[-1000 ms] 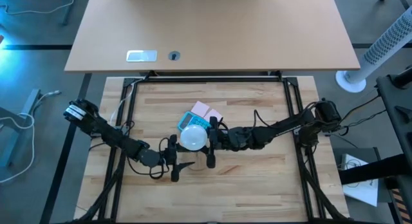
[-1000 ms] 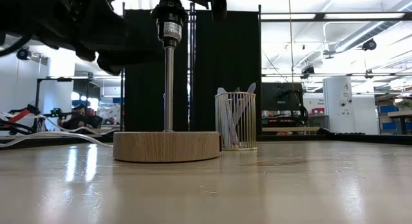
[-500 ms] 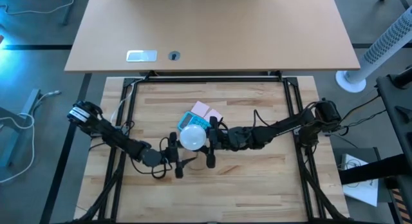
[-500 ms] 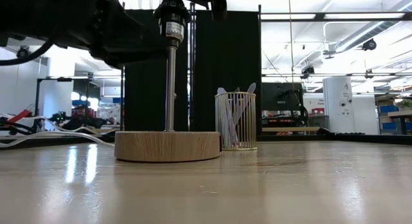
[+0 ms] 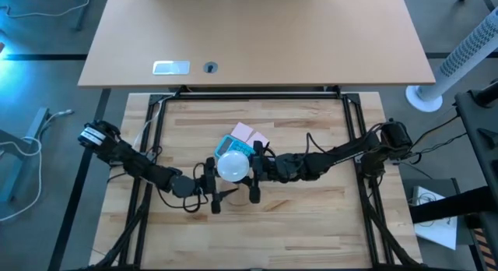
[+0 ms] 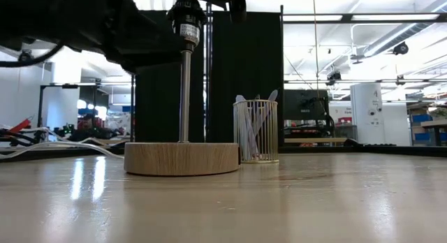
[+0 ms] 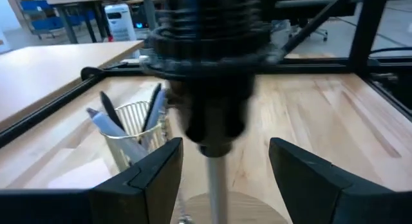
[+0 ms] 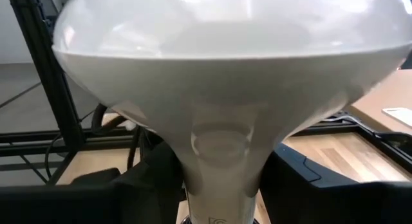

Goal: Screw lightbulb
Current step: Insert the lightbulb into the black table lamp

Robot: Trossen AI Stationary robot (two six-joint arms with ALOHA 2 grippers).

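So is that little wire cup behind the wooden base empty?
No. In the low view the wire cup beside the round wooden base holds several pens or similar sticks poking above its rim.

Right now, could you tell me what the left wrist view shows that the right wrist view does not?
Only the left wrist view shows the black socket on its thin metal post, framed by the left end effector with its fingers apart, plus the wire pen cup. Only the right wrist view shows the lightbulb, filling the picture, globe up and neck tapering down. Both share the wooden table and its black frame rails.
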